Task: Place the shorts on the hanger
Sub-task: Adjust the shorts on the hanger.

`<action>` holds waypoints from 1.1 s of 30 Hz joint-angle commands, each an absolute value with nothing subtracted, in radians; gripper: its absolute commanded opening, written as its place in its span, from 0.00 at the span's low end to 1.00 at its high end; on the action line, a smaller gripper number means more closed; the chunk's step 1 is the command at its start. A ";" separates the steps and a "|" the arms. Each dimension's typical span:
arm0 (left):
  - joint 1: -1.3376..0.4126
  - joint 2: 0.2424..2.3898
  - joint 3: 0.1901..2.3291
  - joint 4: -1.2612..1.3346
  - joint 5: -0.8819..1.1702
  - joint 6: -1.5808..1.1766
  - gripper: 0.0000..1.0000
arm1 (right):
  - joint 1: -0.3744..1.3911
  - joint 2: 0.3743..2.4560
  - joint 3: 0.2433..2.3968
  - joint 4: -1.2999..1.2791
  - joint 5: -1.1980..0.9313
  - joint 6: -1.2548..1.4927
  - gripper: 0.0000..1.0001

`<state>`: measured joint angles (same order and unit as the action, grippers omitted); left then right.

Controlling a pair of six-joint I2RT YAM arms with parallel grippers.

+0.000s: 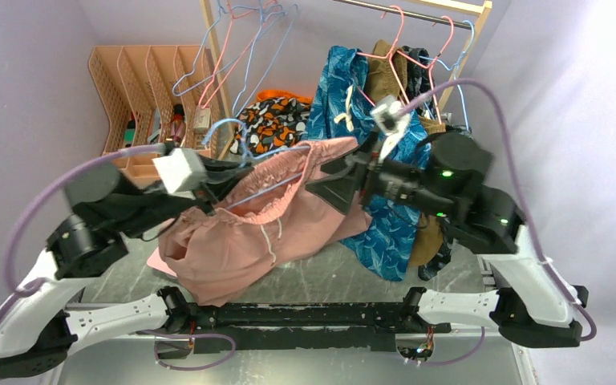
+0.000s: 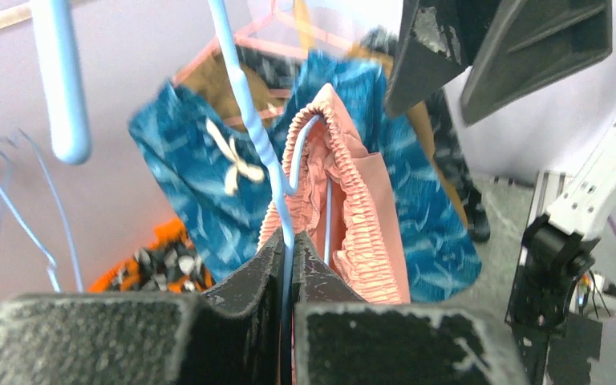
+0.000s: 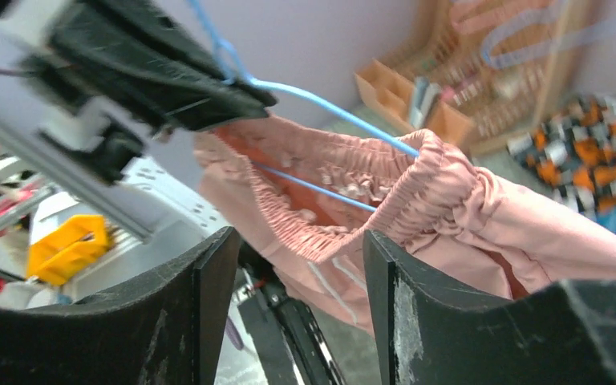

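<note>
Left fingers (image 2: pixel 249 277) on hanger (image 2: pixel 261 144); salmon shorts (image 2: pixel 361 216)

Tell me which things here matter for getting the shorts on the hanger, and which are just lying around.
For the job:
- shorts
- light-blue hanger, its wire running into the waistband
- left end effector, shut on the hanger
- right end effector, open by the waistband

Lying about:
- blue patterned garment
- pink hangers
- orange-and-black cloth
- peach file rack
</note>
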<state>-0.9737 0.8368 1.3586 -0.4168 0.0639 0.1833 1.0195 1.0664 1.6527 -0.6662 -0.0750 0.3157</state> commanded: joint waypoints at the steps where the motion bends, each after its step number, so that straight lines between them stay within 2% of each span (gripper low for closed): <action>1: -0.973 0.795 1.544 -0.399 0.180 0.235 0.07 | 1.020 1.030 1.813 -0.701 -0.308 0.195 0.63; 8: -0.973 0.845 1.782 -0.449 0.328 0.238 0.07 | 1.020 1.005 1.935 -0.633 -0.416 0.125 0.65; 13: -0.973 0.895 1.879 -0.451 0.359 0.243 0.07 | 1.021 1.019 2.013 -0.612 -0.429 0.090 0.66; 23: -0.973 0.946 1.727 -0.595 0.253 0.306 0.07 | 1.021 0.983 1.977 -0.664 -0.303 0.052 0.66; 33: -0.973 1.008 1.669 -0.636 0.402 0.298 0.07 | 1.021 1.063 1.883 -0.730 -0.329 0.015 0.66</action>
<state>-0.9733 1.0218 1.6554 -0.6712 0.3180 0.2886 1.0195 1.0153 1.9141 -0.6899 -0.3069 0.0475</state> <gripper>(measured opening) 0.079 0.661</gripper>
